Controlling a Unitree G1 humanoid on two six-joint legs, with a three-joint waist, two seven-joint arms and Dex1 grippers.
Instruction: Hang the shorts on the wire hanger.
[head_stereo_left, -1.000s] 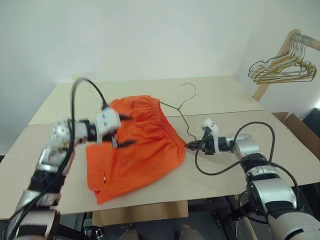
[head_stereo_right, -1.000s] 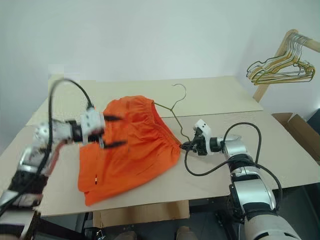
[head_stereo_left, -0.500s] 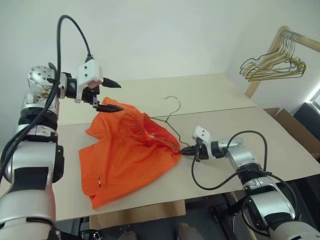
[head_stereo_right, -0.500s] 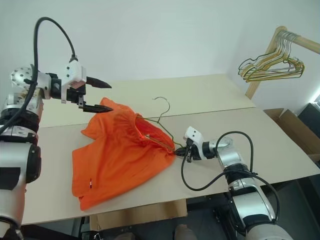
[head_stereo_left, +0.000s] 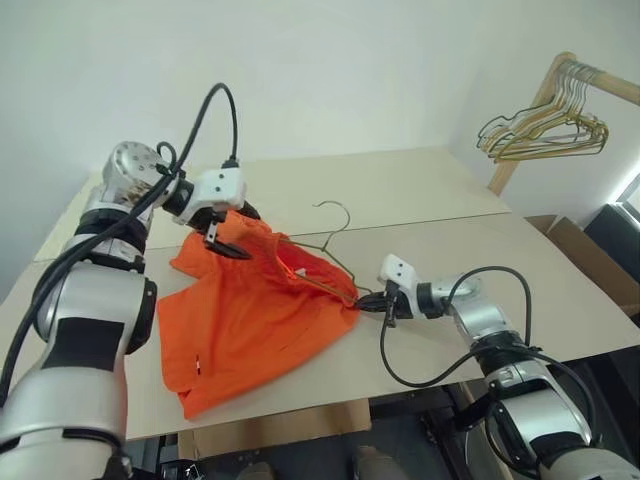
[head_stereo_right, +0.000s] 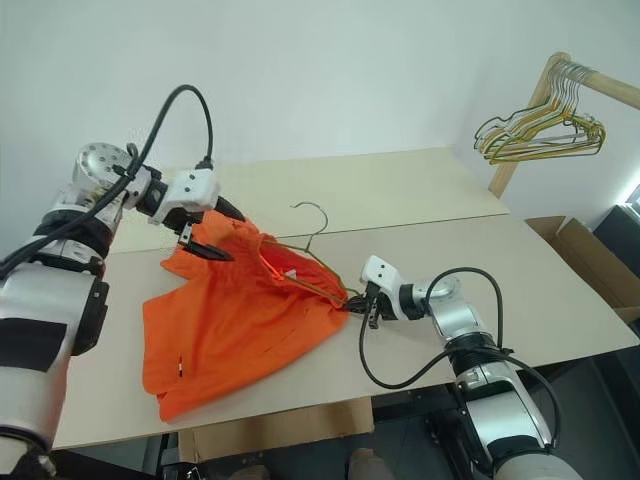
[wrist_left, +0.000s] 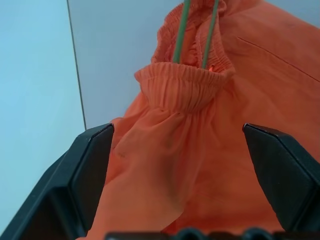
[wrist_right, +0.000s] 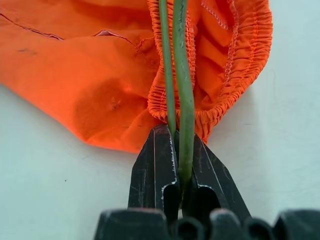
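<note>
From the head views we see the shorts (head_stereo_left: 265, 305) spread on the counter (head_stereo_left: 430, 200), with the wire hanger (head_stereo_left: 330, 245) partly threaded into the waistband, its hook lying clear on the counter beyond the fabric. Our left gripper (head_stereo_left: 238, 232) stands wide apart over the far waistband corner, holding nothing. Our right gripper (head_stereo_left: 372, 299) is pinched onto the hanger's near corner at the edge of the shorts. The risk we judge here: if the left gripper closes too high, it catches only a thin fold or nothing.

In the left wrist view the gathered waistband sits between the wide fingers (wrist_left: 87, 172), with two hanger wires running out of its opening. Closing here could trap wire together with cloth, so any pull would drag the hanger out rather than seat it.

In the right wrist view the jaws clamp the doubled green wire right beside the elastic hem. The hold is near the fingertips; a sideways tug from the other arm could let the thin wire twist or slip free.
</note>
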